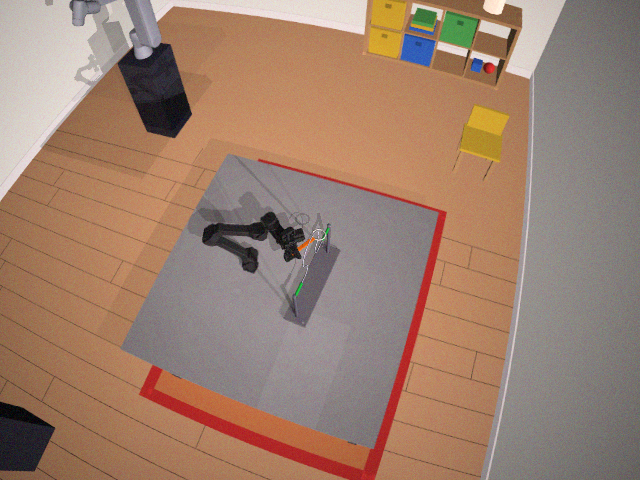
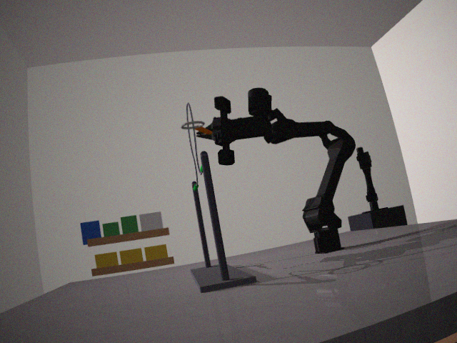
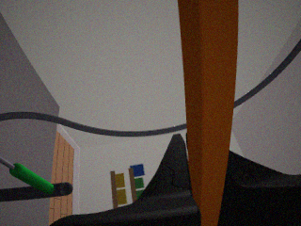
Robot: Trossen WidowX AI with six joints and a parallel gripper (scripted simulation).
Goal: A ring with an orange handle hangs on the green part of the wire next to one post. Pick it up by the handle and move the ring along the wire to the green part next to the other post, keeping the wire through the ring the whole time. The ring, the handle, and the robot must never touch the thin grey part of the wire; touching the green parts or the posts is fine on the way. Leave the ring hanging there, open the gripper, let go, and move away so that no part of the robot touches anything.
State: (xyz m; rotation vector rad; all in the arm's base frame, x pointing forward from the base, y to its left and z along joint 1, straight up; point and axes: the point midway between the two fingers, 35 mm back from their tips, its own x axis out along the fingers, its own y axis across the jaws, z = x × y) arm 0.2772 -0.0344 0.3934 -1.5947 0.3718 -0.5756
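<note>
My gripper (image 1: 296,253) (image 2: 203,133) (image 3: 183,139) is shut on the orange handle (image 1: 306,244) (image 2: 203,130) (image 3: 210,94). The ring (image 1: 318,229) (image 2: 188,128) lies nearly flat around the grey wire in the exterior view, below its highest bend; it is outside the wrist view. The grey wire (image 2: 191,143) (image 3: 132,134) passes behind the handle in the wrist view. Whether ring and wire touch cannot be told. One green part (image 1: 327,230) is by the far post in the top view, nearer the ring; the other green part (image 1: 298,288) is by the near post.
The two posts (image 2: 213,214) (image 2: 201,229) stand on a dark base plate (image 1: 316,284) (image 2: 228,286). One post (image 3: 28,192) with a green part (image 3: 33,179) shows at the lower left of the wrist view. The posts rise below the gripper in the exterior view.
</note>
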